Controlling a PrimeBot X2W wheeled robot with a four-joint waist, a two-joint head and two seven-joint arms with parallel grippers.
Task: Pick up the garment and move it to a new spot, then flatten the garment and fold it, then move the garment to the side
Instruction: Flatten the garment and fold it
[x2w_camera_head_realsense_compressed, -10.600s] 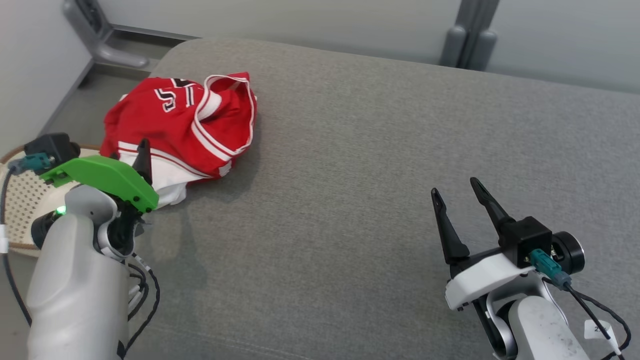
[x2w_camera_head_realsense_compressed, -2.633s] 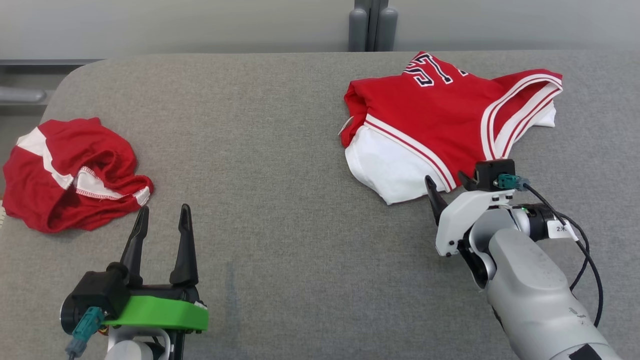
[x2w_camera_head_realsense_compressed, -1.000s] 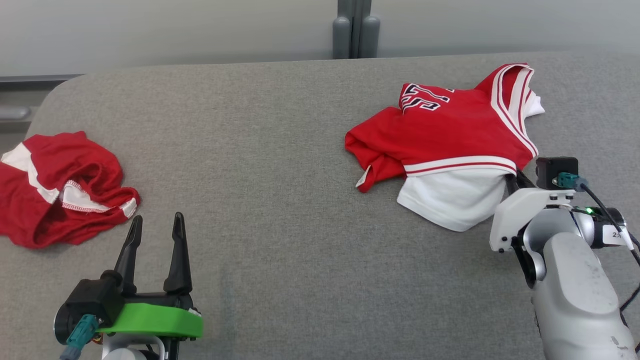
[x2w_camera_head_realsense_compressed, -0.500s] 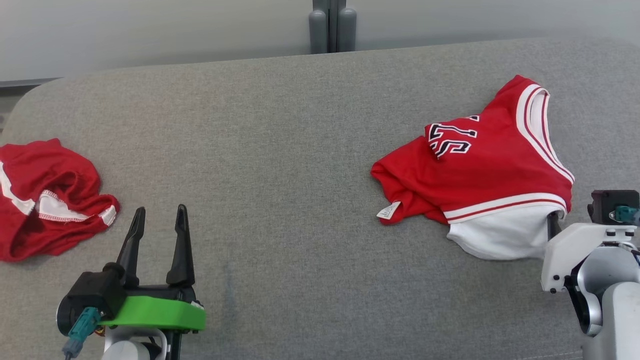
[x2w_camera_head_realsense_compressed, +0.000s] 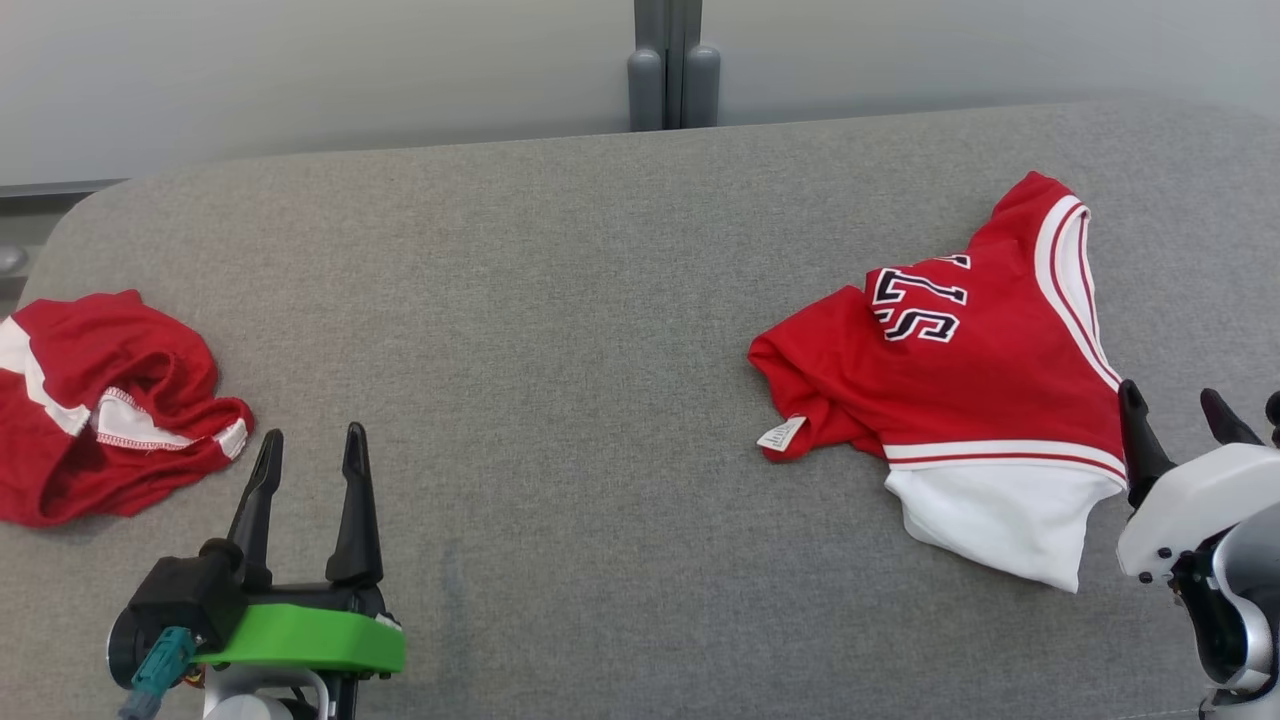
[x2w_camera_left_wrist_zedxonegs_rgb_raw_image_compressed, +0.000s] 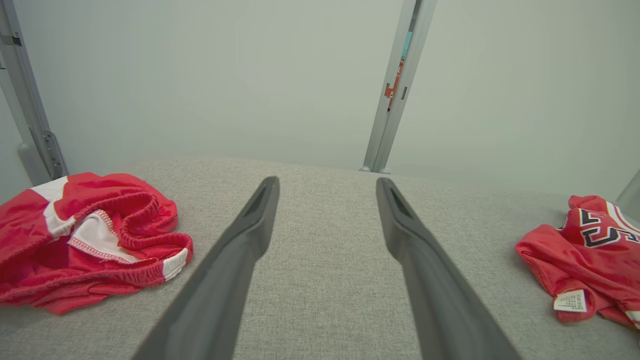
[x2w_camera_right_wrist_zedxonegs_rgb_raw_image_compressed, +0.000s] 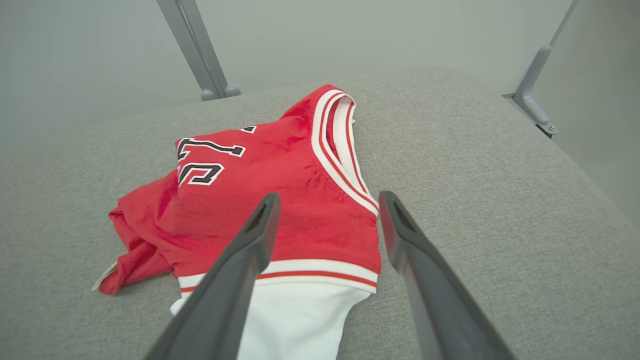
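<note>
Jersey (x2w_camera_head_realsense_compressed: 985, 395) lettering half-hidden in folds — right end effector (x2w_camera_head_realsense_compressed: 1168, 395) and left end effector (x2w_camera_head_realsense_compressed: 312, 433) both gaping, empty.

Smooth red cloth jersey (x2w_camera_head_realsense_compressed: 975, 380) on coarse grey woven surface (x2w_camera_head_realsense_compressed: 560, 330).

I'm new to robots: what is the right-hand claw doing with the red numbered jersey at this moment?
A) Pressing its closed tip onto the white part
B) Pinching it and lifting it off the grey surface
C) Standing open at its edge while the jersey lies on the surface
C: the right gripper has its fingers spread apart with nothing clamped between them, and the red jersey lies on the grey padded surface.
</note>
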